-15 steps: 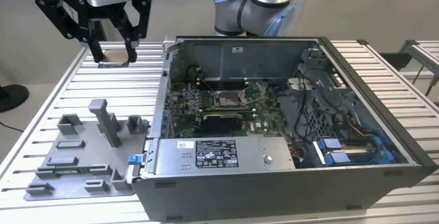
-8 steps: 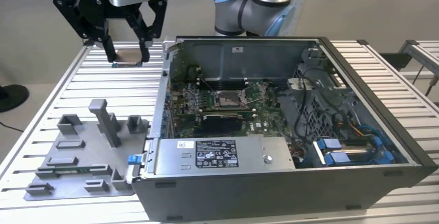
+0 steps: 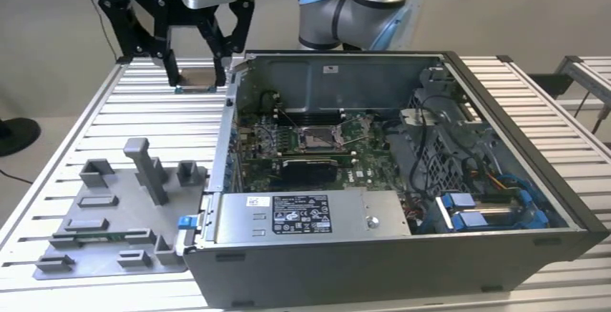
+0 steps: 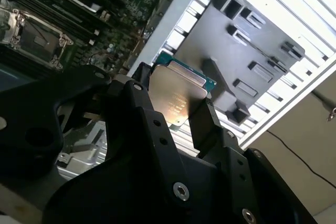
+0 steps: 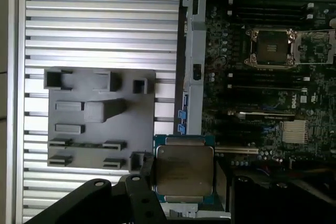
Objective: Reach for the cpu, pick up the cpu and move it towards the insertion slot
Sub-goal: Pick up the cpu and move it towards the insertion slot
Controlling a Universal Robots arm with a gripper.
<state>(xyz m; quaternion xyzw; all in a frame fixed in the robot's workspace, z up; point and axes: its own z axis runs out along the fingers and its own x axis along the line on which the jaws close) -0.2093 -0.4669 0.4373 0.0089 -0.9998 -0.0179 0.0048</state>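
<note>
You've got the gripper (image 3: 199,77) clamped on the cpu (image 3: 199,81). The two black fingers (image 4: 206,127) pinch opposite edges of the chip, the gap between them no wider than the chip itself, and they touch nothing else.

In the exterior view the chip hangs clear above the slatted aluminium table (image 3: 86,111). It's just outside the wall of the open PC case (image 3: 382,283), on the exterior view's left, toward the far end of the table and well beyond the grey fixture tray (image 3: 124,208).

The chip lies approx flat, silvery lid facing up at the wrist cams. Both wrist views show that lid w/ a green board rim round it. It's square, so there's no long axis to speak of. In the first wrist view its edges run roughly parallel to the case wall.

The insertion slot (image 3: 315,138) sits on the motherboard inside the case, silver frame round a darker centre. It's well apart from the cpu, w/ the case wall between the two.
</note>
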